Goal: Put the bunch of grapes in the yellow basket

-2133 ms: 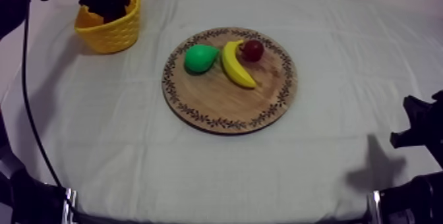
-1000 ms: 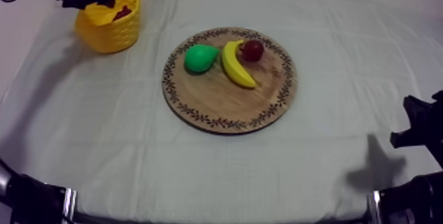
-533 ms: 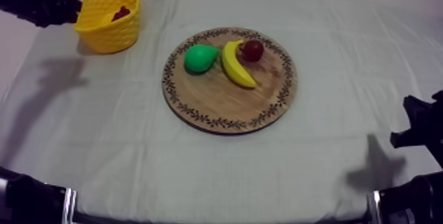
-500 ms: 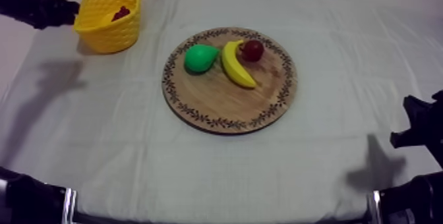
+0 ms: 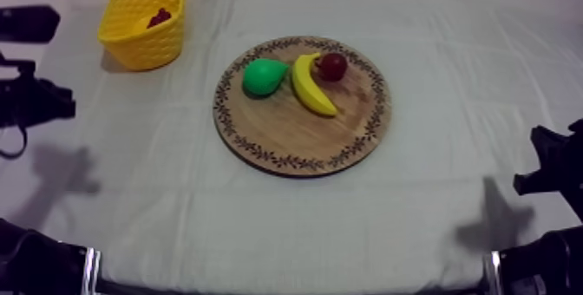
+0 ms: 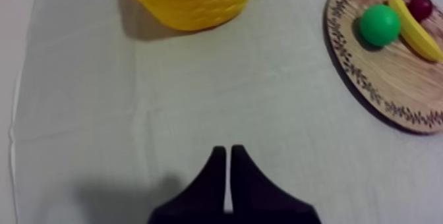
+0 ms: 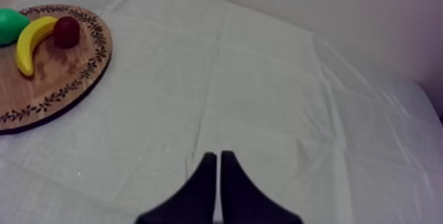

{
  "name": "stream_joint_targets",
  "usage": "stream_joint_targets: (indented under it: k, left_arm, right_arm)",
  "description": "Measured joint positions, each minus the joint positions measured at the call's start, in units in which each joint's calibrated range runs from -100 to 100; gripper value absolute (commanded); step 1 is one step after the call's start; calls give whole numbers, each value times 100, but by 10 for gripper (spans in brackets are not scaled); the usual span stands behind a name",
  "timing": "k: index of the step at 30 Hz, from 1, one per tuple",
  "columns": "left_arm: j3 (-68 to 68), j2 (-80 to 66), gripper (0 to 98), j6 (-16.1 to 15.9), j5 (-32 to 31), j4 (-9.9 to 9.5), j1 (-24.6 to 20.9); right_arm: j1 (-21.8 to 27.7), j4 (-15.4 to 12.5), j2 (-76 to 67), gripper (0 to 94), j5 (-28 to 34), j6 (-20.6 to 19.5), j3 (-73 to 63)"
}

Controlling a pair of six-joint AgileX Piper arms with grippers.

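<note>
Left arm (image 5: 35, 103) withdrawn from yellow basket (image 5: 143, 47) to frame's left edge; left jaws together | bunch of grapes (image 5: 159, 16) in basket; right jaws together | task looks done

You see a matt wooden board (image 5: 304, 134) with visible grain, a basket (image 5: 143, 47) of yellow woven-look plastic, a smooth, faintly shiny pear (image 5: 263, 76), and creased matt cloth (image 5: 260, 220).

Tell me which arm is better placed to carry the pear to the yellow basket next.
Probably left: the left hand, shut on nothing, faces the yellow basket, and the pear lies on the basket side of the wooden board.
</note>
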Motion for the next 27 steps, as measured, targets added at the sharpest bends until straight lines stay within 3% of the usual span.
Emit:
stream_joint_targets:
  k: [8,21,27]
  left_arm:
    - [1294,-1532,0,10,-349,84,57]
    - [2571,-3327,0,-162,-892,83,-262]
    - [2822,-3944,0,42,-1297,-205,-200]
  right_arm:
    - [0,0,0,3,0,0,0]
    - [0,0,0,3,0,0,0]
    - [0,0,0,3,0,0,0]
